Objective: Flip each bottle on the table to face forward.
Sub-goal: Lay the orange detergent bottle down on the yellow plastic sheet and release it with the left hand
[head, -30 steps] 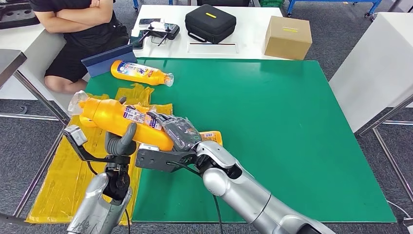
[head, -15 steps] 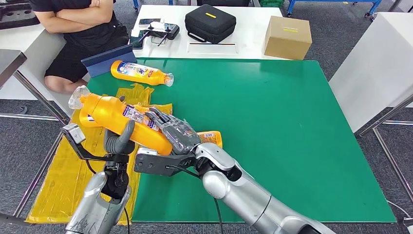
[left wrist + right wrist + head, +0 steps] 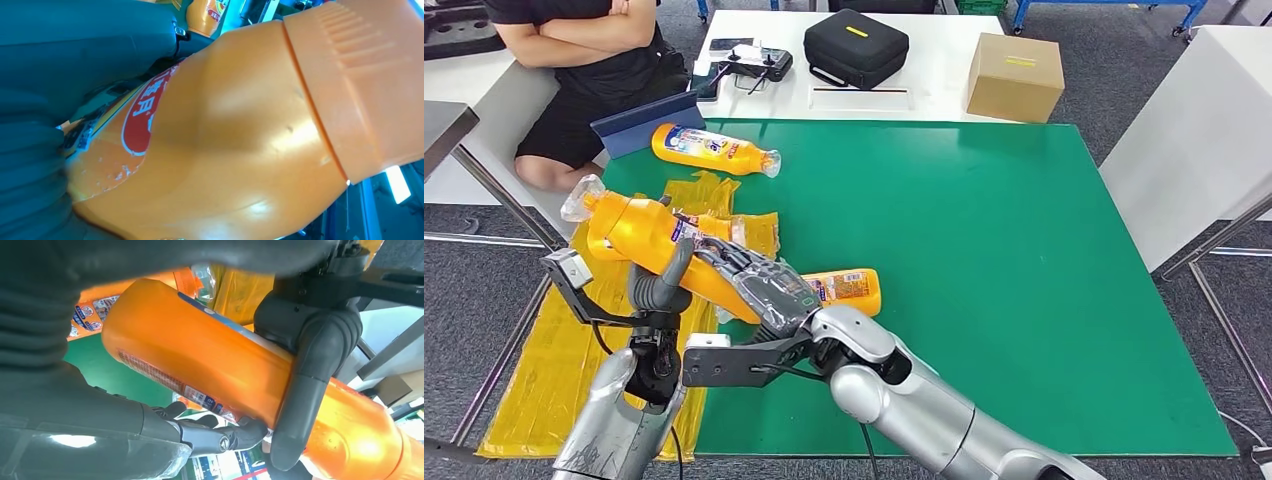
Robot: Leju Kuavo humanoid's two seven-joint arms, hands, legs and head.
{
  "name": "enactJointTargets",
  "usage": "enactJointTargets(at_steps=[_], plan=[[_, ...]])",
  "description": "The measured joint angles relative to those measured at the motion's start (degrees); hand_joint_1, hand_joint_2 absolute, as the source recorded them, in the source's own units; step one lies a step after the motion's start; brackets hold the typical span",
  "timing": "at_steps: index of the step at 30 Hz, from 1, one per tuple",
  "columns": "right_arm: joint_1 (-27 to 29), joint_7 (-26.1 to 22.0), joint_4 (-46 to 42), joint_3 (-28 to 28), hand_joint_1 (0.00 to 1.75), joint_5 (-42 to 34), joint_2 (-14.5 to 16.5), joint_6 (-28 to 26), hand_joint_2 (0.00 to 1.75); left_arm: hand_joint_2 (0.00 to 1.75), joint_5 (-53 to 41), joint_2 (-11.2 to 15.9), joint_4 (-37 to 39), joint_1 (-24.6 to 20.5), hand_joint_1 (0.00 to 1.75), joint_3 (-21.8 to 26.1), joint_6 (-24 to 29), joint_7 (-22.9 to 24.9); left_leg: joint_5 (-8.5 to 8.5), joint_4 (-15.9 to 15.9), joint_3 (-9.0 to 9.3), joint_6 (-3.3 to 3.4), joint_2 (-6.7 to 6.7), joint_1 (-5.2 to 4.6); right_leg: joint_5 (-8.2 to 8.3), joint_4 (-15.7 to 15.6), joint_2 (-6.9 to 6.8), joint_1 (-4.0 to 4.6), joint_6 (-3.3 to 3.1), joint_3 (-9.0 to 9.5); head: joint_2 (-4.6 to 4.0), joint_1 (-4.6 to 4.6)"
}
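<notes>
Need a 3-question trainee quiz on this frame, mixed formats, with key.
1. True or false: the large orange bottle lies flat on the green table.
2. Multiple choice: which hands touch the large orange bottle? A) only the left hand B) only the right hand C) both hands
3. Fill in: apart from the bottle in the hands, ___ other bottles lie on the table: the bottle near the blue folder, the one on the yellow sheet and the small bottle beside the right hand.

Key:
1. False; it is raised off the table and tilted, cap end up toward the robot's left.
2. C
3. three
</notes>
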Motion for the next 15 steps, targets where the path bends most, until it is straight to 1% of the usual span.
enactJointTargets(at_steps=[15], plan=[[-0.46,-0.33,0.26,0.57,0.0,-1.16,0.14,0.73,0.0,1.75,0.05,0.26,0.0,0.14,1.75,0.24,0.47,-0.29,0.0,0.0,-0.01,0.0,0.0,0.01,0.0,0.0,0.0,0.0,0.0,0.0,0.0,0.0]])
